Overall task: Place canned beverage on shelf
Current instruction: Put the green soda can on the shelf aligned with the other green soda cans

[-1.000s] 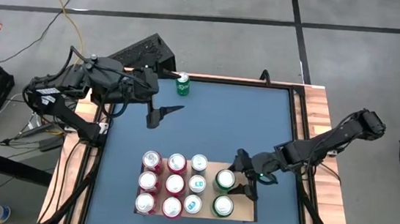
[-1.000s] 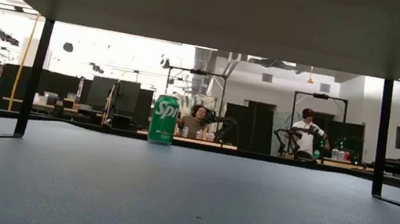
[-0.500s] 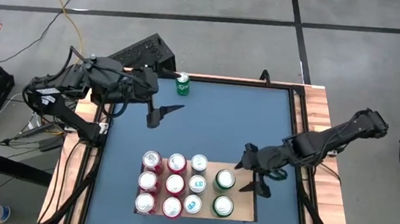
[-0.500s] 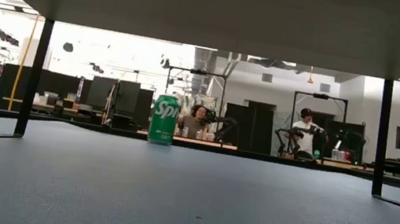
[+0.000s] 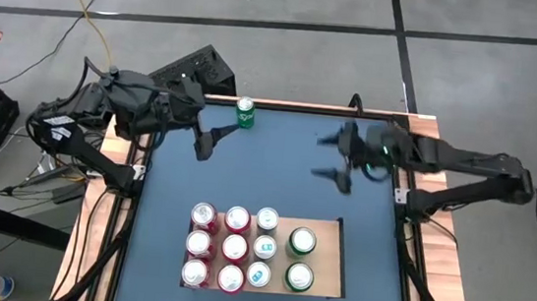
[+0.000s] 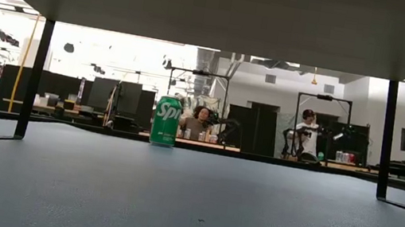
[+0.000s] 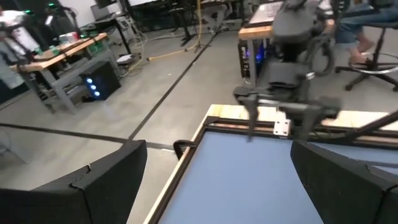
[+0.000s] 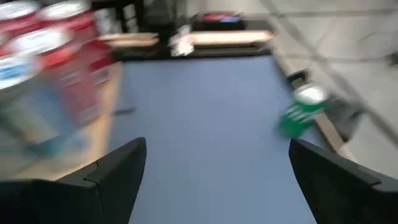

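Observation:
A green can [image 5: 245, 112] stands upright on its base at the table's far edge, also in the low view [image 6: 166, 121] and the right wrist view [image 8: 301, 112]. The shelf [image 5: 329, 265], a tan board near the front edge, carries rows of red, blue and green cans [image 5: 233, 247], seen blurred in the right wrist view [image 8: 53, 59]. My left gripper [image 5: 212, 139] hangs open above the table, just left of and nearer than the green can. My right gripper [image 5: 333, 156] is open in the air over the table's far right part, pointing toward the left.
Wooden frame strips with black rails [image 5: 421, 165] border the blue table top [image 5: 276, 171]. A black box [image 5: 192, 69] sits beyond the far left corner. Bare blue surface lies between the green can and the shelf. People sit at desks in the room behind.
My right gripper has lifted away from the two green cans on the shelf and swung toward the table's far edge, staying open and turning until it points left. The cans on the shelf stay put. My left gripper has turned slightly in place.

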